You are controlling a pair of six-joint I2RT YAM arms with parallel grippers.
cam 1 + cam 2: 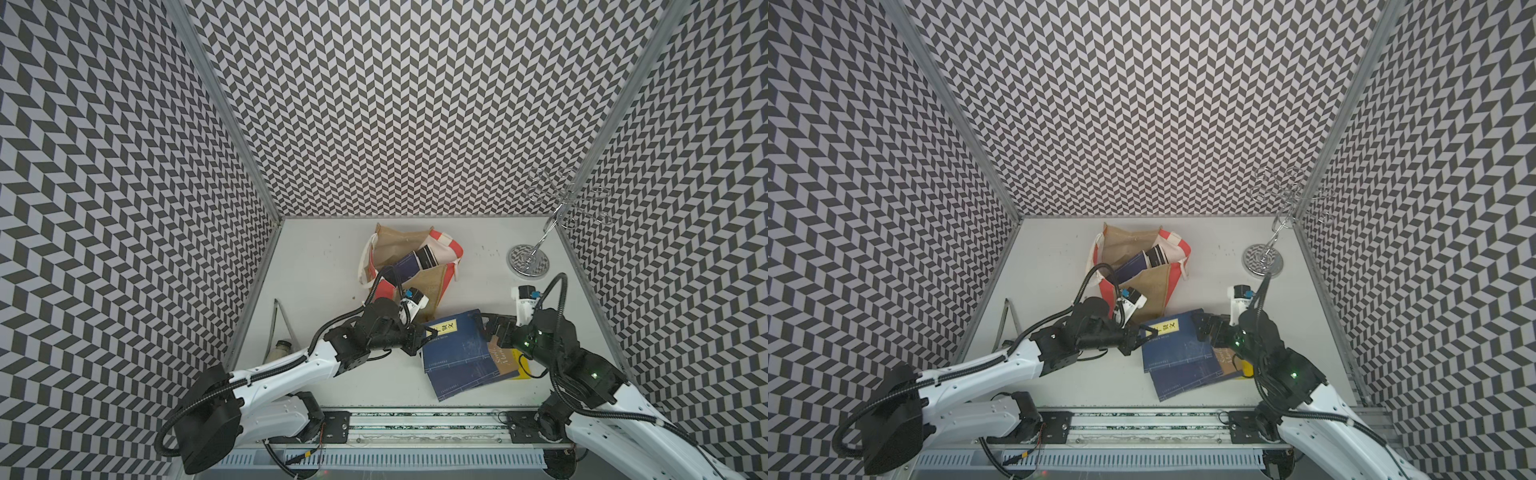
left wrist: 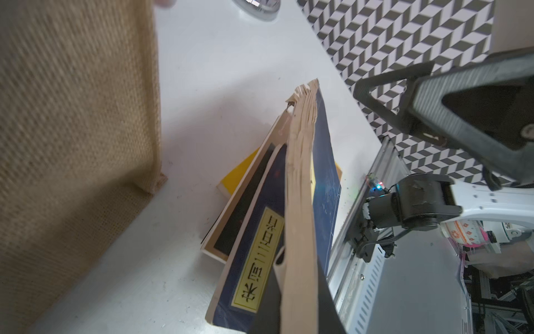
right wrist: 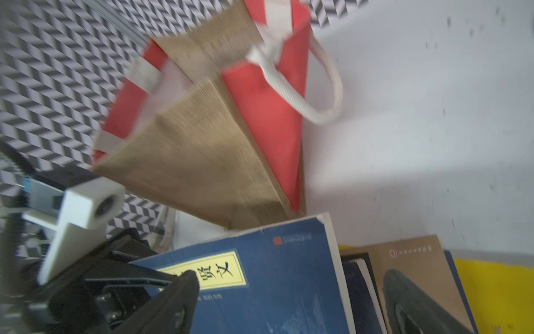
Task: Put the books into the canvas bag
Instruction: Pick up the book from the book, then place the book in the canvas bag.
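The canvas bag [image 1: 432,286] stands open at the back of the table, with a navy book [image 1: 405,264] and a black-and-white one leaning inside. The other books are near the front: a top navy book [image 1: 453,345] held up over a second navy one [image 2: 254,245], a brown one [image 1: 500,357] and a yellow one [image 1: 521,365]. My left gripper [image 1: 424,334] is shut on the top navy book's left edge; its pale page block [image 2: 300,202] runs out from between the jaws. My right gripper [image 1: 490,328] stands open at that book's right edge, its fingers [image 3: 173,303] spread over the cover.
A chrome stand [image 1: 528,259] with wire loops rises at the back right. A small bottle [image 1: 280,349] and a metal frame [image 1: 278,324] lie by the left wall. The bag's tan side [image 2: 72,130] is close beside my left gripper.
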